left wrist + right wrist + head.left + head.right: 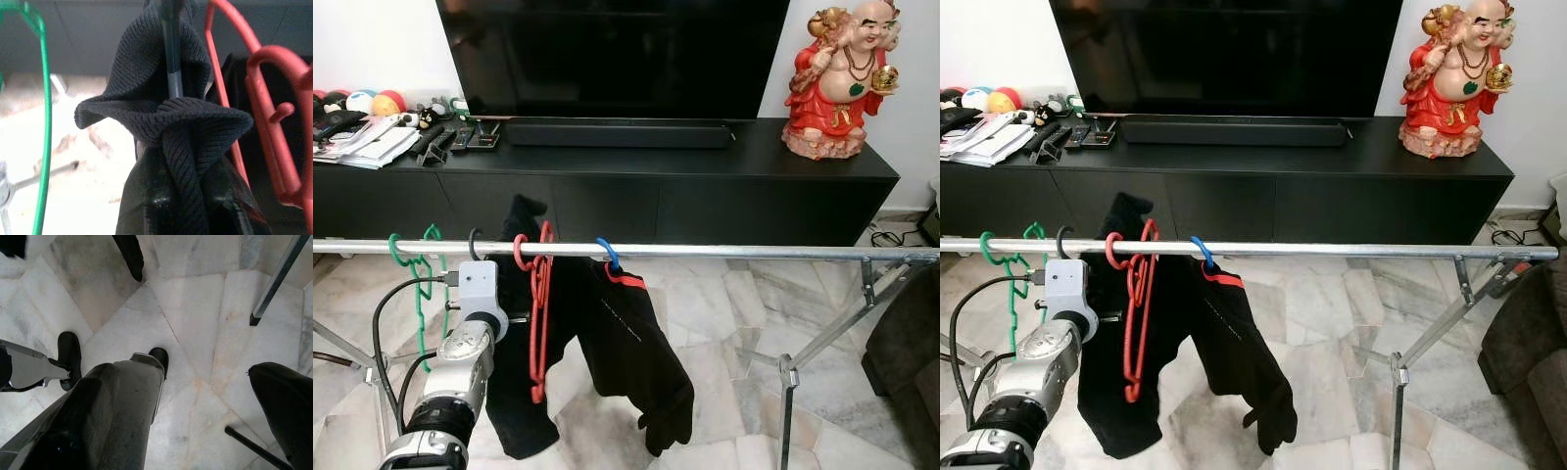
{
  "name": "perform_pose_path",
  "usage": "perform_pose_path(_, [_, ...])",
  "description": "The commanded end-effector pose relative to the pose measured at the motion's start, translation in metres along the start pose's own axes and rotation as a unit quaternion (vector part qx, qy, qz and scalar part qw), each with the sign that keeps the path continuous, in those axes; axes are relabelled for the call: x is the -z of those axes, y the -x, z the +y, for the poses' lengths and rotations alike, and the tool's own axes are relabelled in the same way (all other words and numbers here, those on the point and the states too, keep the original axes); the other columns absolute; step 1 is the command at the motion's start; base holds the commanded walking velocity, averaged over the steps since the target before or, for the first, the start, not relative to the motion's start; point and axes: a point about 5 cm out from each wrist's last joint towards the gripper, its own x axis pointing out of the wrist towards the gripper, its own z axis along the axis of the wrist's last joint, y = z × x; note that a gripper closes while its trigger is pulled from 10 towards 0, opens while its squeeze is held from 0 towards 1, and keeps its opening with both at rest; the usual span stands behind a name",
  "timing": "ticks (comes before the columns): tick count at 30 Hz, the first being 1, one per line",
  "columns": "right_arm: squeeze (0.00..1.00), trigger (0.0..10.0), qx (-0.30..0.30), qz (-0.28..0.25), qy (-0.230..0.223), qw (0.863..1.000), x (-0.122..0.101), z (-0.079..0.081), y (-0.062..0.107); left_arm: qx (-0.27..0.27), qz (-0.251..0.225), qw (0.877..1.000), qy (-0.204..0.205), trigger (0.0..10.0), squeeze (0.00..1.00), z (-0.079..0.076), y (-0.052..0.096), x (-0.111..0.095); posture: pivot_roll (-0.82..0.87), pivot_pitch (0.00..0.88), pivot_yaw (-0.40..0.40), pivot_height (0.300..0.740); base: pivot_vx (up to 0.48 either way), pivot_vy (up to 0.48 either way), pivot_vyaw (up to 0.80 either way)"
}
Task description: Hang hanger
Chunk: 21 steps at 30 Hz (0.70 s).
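Currently the left gripper (188,205) sits at lower left of the head view, just under the rail (724,252), clenched on the ribbed collar of the black garment (626,343). The dark hanger (473,242) carrying that garment has its hook over the rail, between the green hanger (419,284) and 2 red hangers (540,313). Judgement: hanging looks done; release and withdrawal remain. Right gripper (195,387): fingers spread, nothing held, pointing at floor.
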Motion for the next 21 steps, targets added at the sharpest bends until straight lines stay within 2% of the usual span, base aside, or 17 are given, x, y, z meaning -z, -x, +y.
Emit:
perform_pose_path(1, [0.00,10.0,0.000,0.009,-0.002,1.000,0.005,0.001,0.001,-0.007,0.000,1.000,0.009,10.0,0.00,0.005,-0.003,-0.008,-0.05,0.087,-0.009,0.740,0.000,0.000,0.00])
perform_pose_path(3, [0.00,10.0,0.000,0.012,-0.001,1.000,0.007,0.001,0.001,-0.005,0.031,0.999,0.009,10.0,0.00,0.009,-0.002,0.003,-0.05,0.088,-0.008,0.740,0.000,0.000,0.00])
perform_pose_path(8, [0.00,10.0,-0.001,0.015,-0.002,1.000,0.008,0.001,0.001,-0.005,0.062,0.998,0.016,10.0,0.00,0.012,-0.001,0.014,-0.05,0.089,-0.006,0.740,0.000,0.000,0.00])
perform_pose_path(15, [0.00,10.0,-0.002,0.020,-0.002,1.000,0.011,0.001,0.001,0.017,0.127,0.992,-0.015,10.0,0.00,0.007,0.003,0.035,-0.06,0.092,-0.004,0.740,0.000,0.000,0.00])
perform_pose_path(19, [0.00,10.0,-0.003,0.022,-0.001,1.000,0.012,0.001,0.002,0.020,0.131,0.991,-0.022,10.0,0.00,0.004,0.005,0.041,-0.05,0.094,-0.006,0.740,0.000,0.000,0.00])
perform_pose_path(21, [0.00,10.0,-0.002,0.023,-0.001,1.000,0.012,0.000,0.002,0.024,0.113,0.993,-0.018,10.0,0.00,0.002,0.006,0.040,-0.05,0.094,-0.007,0.740,0.000,0.000,0.00])
